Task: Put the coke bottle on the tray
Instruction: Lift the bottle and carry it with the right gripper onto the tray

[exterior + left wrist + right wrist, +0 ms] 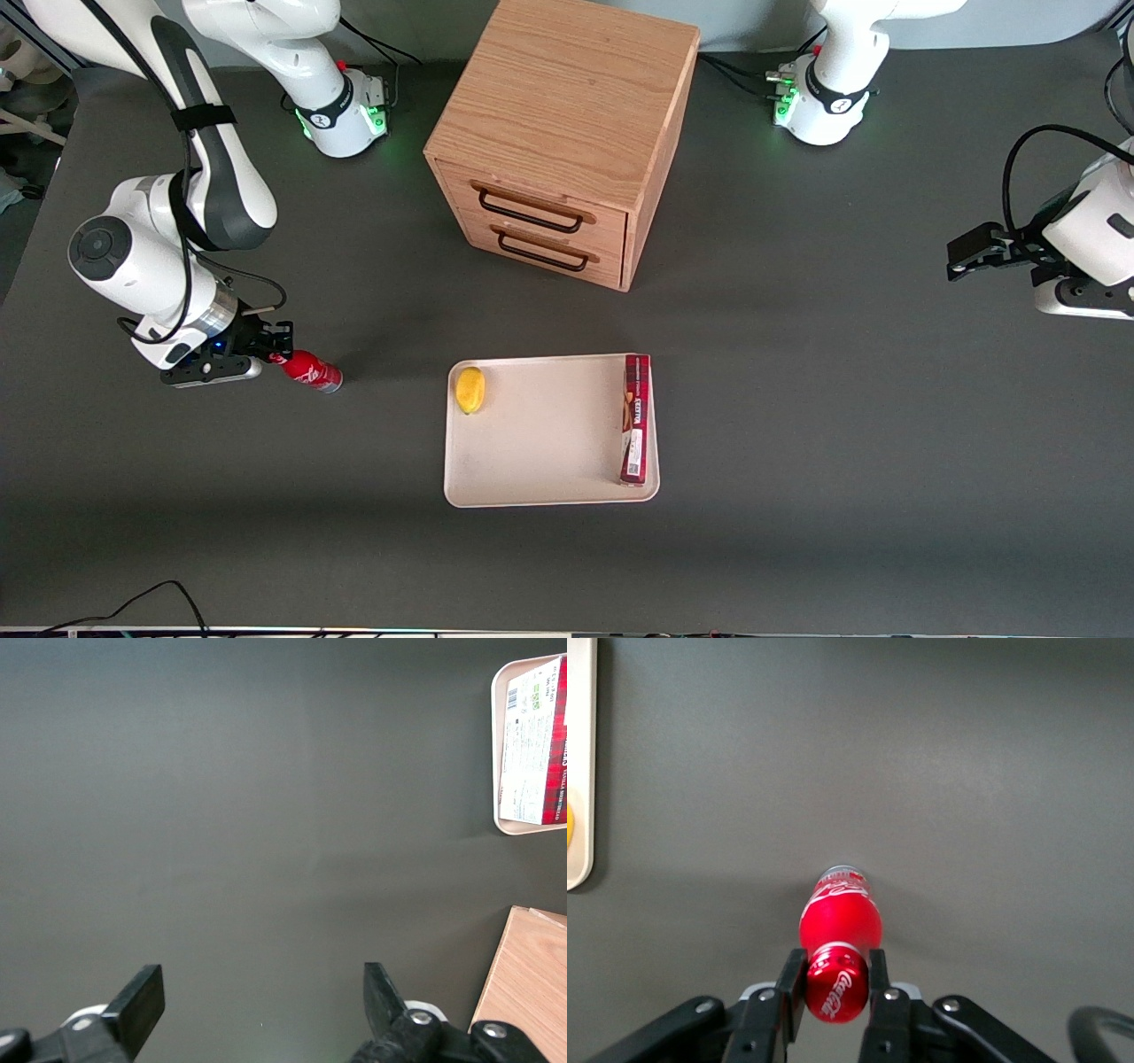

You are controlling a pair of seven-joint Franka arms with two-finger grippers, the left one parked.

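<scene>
The coke bottle [310, 370] is small and red with white script, and it stands upright on the dark table toward the working arm's end, apart from the tray. My right gripper [276, 357] is shut on its red cap. In the right wrist view the two fingers [790, 979] press on either side of the cap of the coke bottle [840, 920], held by the gripper [833, 973]. I cannot tell whether its silvery base touches the table. The cream-white tray [549, 434] lies in the middle of the table, and its edge shows in the right wrist view [580, 771].
A yellow lemon [470, 390] lies on the tray at the corner nearest the bottle. A long red box [635, 418] lies along the tray's edge toward the parked arm. A wooden drawer cabinet [567, 133] stands farther from the front camera than the tray.
</scene>
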